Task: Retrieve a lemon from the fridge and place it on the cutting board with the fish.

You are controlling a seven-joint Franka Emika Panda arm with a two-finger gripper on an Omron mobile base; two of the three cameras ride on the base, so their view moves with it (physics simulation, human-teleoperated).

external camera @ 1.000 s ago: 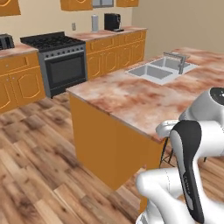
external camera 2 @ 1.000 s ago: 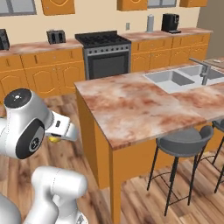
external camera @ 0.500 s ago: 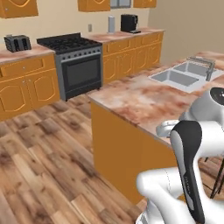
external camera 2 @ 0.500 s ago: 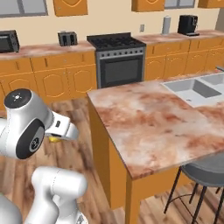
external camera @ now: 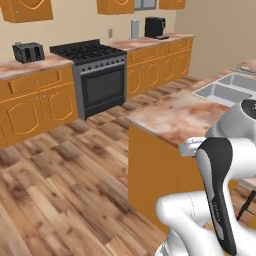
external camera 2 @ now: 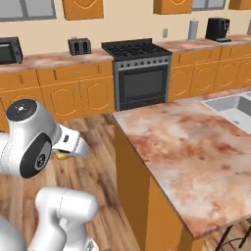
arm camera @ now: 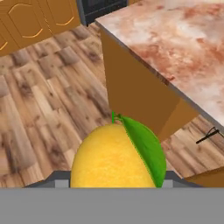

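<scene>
In the hand view, the lemon [arm camera: 111, 159] is a large yellow fruit with a green leaf, close to the camera and hiding the fingertips. My gripper [external camera 2: 64, 154] is shut on it and hangs low over the wooden floor, to the left of the island counter. A sliver of the lemon [external camera 2: 61, 157] peeks out under the white hand in the right base view. The fridge, the cutting board and the fish are out of view.
The marble-topped island [external camera 2: 191, 147] with orange sides stands close on my right, with a sink [external camera 2: 235, 105] set in it. A black stove [external camera: 97, 75] stands between orange cabinets on the far wall, which carries a toaster [external camera: 28, 51] and a coffee machine [external camera: 154, 26]. Open wooden floor [external camera: 55, 165] lies to the left.
The whole picture has shifted: the base has moved, so the stove and island slide right and look nearer. The arm's pose is the same and the lemon stays in the gripper.
</scene>
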